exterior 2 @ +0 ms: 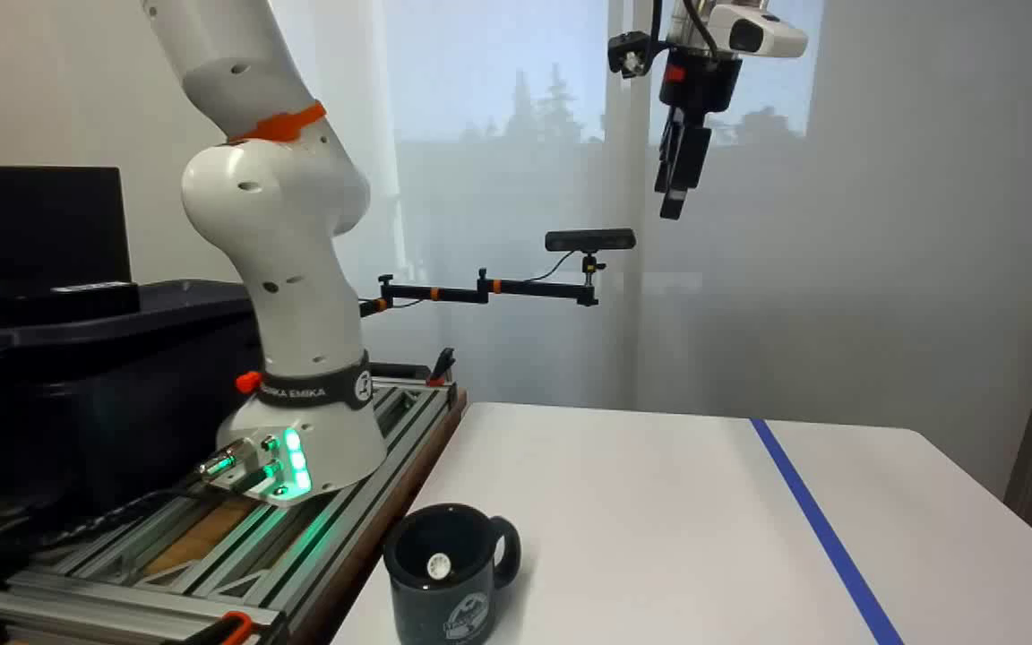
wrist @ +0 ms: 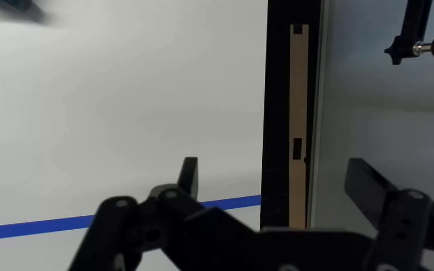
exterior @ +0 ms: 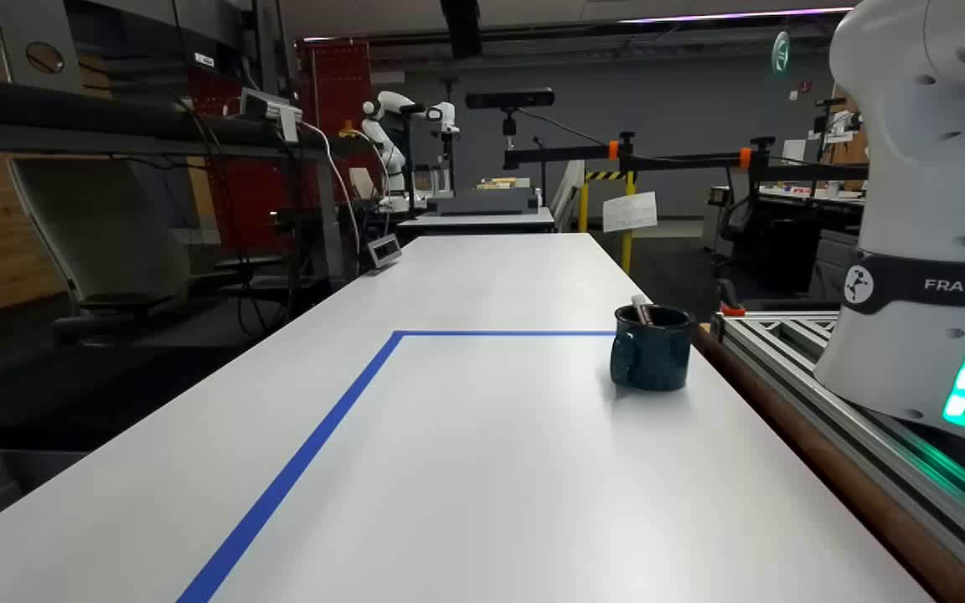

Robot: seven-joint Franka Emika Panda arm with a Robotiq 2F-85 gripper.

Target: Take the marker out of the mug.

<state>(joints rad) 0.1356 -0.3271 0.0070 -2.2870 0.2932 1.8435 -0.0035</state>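
The dark teal mug (exterior: 654,360) stands upright near the table edge on the robot's base side; it also shows in an exterior view (exterior 2: 431,609), its handle toward the table's middle. The marker (exterior: 642,310) leans inside the mug, its pale end sticking a little above the rim. Its round white end (exterior 2: 439,566) shows inside the mug opening; its lower part is hidden. My gripper (exterior 2: 673,202) hangs high above the table, well away from the mug. In the wrist view my gripper (wrist: 275,169) is open and empty. A bit of the mug (wrist: 19,3) shows at the top left corner there.
The white table (exterior: 491,469) carries a line of blue tape (exterior: 323,431). The robot base rail (exterior 2: 328,537) runs beside the mug. A camera on a jointed arm (exterior 2: 589,240) stands beyond the table. A wall (wrist: 390,124) lies past the table edge.
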